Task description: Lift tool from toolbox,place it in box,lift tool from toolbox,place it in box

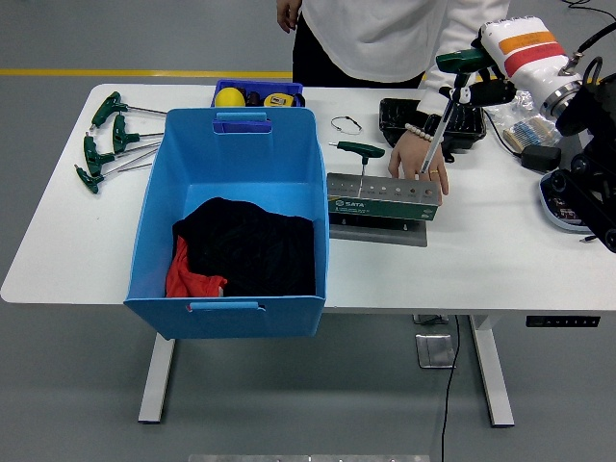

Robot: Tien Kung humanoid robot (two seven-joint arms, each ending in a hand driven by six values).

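Note:
My right hand (471,81) is raised over the table's far right, shut on the green T-handle of a long hex tool (440,130). The tool's shaft slants down to the right end of the grey tool rack (380,198). Its tip is at the rack's top, and I cannot tell whether it is clear of its hole. A second green T-handle tool (359,150) stands in the rack's left part. A person's hand (421,157) presses on the rack's right end. The big blue box (154,217) stands left of the rack, with black and red cloth inside.
Several green T-handle tools (109,141) lie at the table's far left. Behind the box is a small blue tray (258,94) holding a yellow ball. A black tray (412,117) sits behind the rack. The person stands at the far side, and my dark arm body fills the right edge.

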